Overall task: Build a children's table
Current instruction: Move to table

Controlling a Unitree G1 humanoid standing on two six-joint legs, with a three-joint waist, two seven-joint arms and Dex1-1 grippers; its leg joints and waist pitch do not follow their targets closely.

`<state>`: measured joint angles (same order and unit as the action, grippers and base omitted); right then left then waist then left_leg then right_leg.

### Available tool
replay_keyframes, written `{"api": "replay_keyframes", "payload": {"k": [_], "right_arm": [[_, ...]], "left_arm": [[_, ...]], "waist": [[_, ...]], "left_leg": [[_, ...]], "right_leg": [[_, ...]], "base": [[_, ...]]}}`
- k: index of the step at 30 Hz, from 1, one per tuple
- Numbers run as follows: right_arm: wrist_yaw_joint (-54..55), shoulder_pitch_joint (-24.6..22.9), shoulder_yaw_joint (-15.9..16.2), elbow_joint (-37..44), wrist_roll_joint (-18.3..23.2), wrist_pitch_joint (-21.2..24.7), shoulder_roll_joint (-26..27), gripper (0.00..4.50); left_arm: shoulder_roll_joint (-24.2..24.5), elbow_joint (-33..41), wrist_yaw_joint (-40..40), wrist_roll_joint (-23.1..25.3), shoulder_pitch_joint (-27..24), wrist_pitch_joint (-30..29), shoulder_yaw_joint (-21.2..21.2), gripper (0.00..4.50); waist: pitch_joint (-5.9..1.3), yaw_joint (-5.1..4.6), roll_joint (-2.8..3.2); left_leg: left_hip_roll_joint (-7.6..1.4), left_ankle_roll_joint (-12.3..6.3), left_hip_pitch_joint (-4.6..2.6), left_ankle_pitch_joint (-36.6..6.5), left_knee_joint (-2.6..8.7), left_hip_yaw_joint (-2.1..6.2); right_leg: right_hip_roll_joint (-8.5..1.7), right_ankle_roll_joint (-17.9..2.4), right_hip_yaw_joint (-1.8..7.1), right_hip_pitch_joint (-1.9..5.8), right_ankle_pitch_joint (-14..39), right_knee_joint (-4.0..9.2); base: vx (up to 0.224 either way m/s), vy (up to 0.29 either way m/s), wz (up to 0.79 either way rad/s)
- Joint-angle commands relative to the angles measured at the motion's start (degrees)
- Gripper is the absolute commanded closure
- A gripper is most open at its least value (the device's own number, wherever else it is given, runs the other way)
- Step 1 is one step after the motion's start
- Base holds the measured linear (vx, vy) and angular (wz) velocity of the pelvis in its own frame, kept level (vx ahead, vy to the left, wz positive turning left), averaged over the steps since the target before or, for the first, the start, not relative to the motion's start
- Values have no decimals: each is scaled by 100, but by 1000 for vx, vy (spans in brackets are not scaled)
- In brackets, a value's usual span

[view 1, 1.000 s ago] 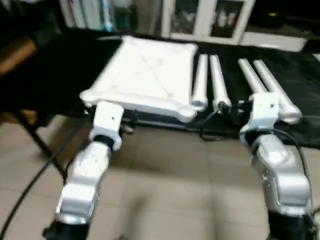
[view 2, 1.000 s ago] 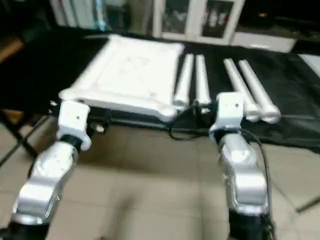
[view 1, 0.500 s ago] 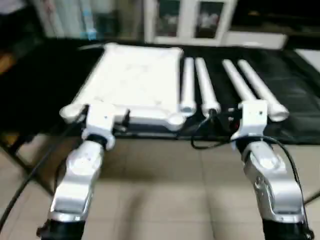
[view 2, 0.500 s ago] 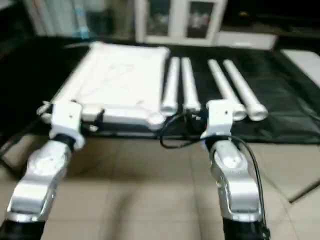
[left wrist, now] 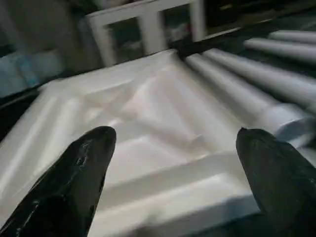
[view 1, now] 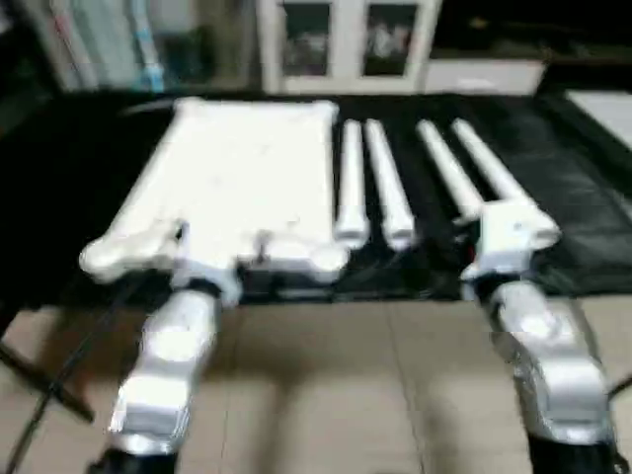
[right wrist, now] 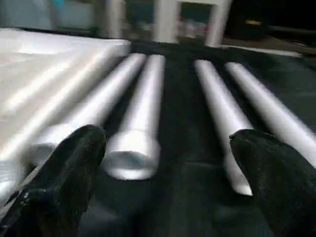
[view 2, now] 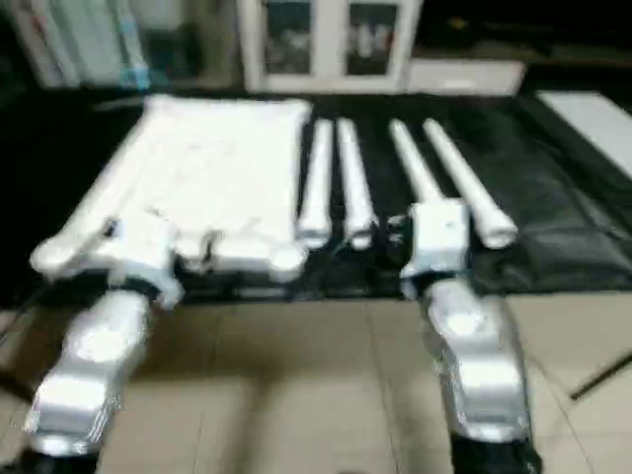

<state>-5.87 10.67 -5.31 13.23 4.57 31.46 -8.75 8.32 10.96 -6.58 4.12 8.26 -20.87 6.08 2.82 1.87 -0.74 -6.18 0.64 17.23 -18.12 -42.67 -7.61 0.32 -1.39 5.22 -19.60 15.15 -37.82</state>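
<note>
Tabletop (view 1: 247, 178) at table edge — legs (view 1: 395, 188) beside, grippers spread.

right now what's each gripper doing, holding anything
Left gripper: open, holding nothing, over the tabletop.
Right gripper: open, holding nothing, facing the legs.

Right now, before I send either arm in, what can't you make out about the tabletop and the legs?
- Tabletop: rib detail is blurred in the left eye view; the left gripper and its wrist cover part of the near edge.
- Four legs: the near end of the third leg sits behind the right gripper finger in the right wrist view.
- Corner sockets: too blurred to tell.
</note>
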Motion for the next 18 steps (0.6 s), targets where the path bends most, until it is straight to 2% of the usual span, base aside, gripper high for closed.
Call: {"api": "replay_keyframes", "payload": {"k": [1,2,3,4,5,6,7,8,9,10,11,12,13,14,15,16,17,18], "right_arm": [[-5,89,83,22,26,31,42,0],[-5,91,97,11,19,7,35,0],[-14,115,95,-32,26,-26,21,0],[-21,133,91,-62,33,-47,11,0],[-30,185,73,-130,45,-79,0,0],[-34,221,63,-176,55,-102,-10,0],[-39,274,50,-238,46,-125,-28,0],[-49,313,31,-276,50,-136,-45,0],[-50,315,29,-278,50,-137,-46,0],[-69,318,13,-278,56,-135,-57,0],[-91,284,14,-241,67,-121,-60,0],[-95,273,17,-232,68,-118,-60,0],[-114,211,40,-183,69,-106,-59,0],[-117,180,55,-160,65,-107,-53,0],[-119,155,69,-139,63,-103,-42,0],[-118,136,88,-121,57,-96,-32,0],[-117,126,114,-109,51,-91,-32,0],[-118,114,137,-93,51,-87,-35,0]], "left_arm": [[143,44,-24,28,50,19,-181,11],[147,41,-34,25,55,18,-192,11],[159,38,-53,31,78,17,-200,11],[167,37,-67,36,94,16,-205,11],[186,22,-71,50,128,11,-215,11],[199,12,-72,60,151,6,-222,11],[213,9,-72,63,166,-4,-235,11],[205,18,-56,48,162,-24,-262,11],[204,20,-53,46,160,-26,-265,11],[202,49,-39,25,124,-41,-276,11],[209,82,-43,17,73,-47,-271,11],[210,89,-46,16,62,-51,-270,11],[211,127,-55,8,11,-74,-271,11],[213,146,-54,4,-10,-82,-275,11],[215,163,-51,-2,-28,-87,-279,11],[208,173,-43,-13,-45,-91,-289,11],[200,177,-42,-18,-55,-93,-301,11],[192,187,-47,-19,-70,-95,-309,11]], "waist": [[-199,195,-255],[-229,102,-79],[-249,66,64],[-262,20,260],[-145,-264,504],[-300,-376,527],[-345,-332,470],[-318,-392,479],[-325,-411,442],[-321,-434,348],[-320,-435,193],[-331,-399,61],[-285,-126,-129],[-415,-17,-77],[-377,-7,-131],[-326,-7,-57],[-348,-6,129],[-340,-36,273]], "left_leg": [[7,85,826,143,38,323],[-38,14,598,370,241,376],[-97,-24,521,508,488,415],[-194,-147,430,584,891,379],[-723,-66,103,-1328,1436,880],[-920,-197,-103,-1853,1537,1133],[-1033,-777,-365,-2176,1504,1223],[-899,-1365,-334,-1617,1447,1186],[-837,-1609,-355,-1341,1408,1133],[-751,-1934,-345,-1008,1378,990],[-545,-2005,-260,-715,1287,810],[-330,-1863,-36,-702,1188,612],[100,-1381,559,-456,517,198],[-91,-889,802,130,197,289],[-71,-748,876,347,223,293],[-132,-624,916,608,342,301],[-263,-652,785,990,718,284],[-351,-627,622,1137,943,242]], "right_leg": [[-878,-1839,714,882,609,788],[-691,-1847,537,602,163,877],[-572,-1744,346,518,491,885],[-399,-1363,39,513,1281,923],[-130,-725,-456,90,1456,378],[-149,-516,-610,10,1214,-39],[-289,-128,-685,-248,728,-262],[-356,190,-750,-331,410,-323],[-382,281,-774,-384,280,-295],[-457,353,-771,-414,47,-184],[-602,256,-676,-325,-217,178],[-720,194,-553,-88,-351,461],[-1294,-174,0,523,778,980],[-1558,-629,171,821,1517,983],[-1403,-734,72,822,1405,936],[-1231,-1126,-64,790,993,914],[-974,-1325,-381,721,832,852],[-801,-1253,-585,633,882,838]], "base": [[110,-25,-29],[110,-25,-29],[85,11,0],[66,68,-2],[66,68,-2],[94,108,-5],[116,71,0],[116,71,0],[99,37,4],[93,-11,2],[93,-11,2],[88,-79,3],[99,-89,3],[99,-89,3],[114,-57,-3],[109,-29,-4],[109,-29,-4],[124,28,-2]]}}
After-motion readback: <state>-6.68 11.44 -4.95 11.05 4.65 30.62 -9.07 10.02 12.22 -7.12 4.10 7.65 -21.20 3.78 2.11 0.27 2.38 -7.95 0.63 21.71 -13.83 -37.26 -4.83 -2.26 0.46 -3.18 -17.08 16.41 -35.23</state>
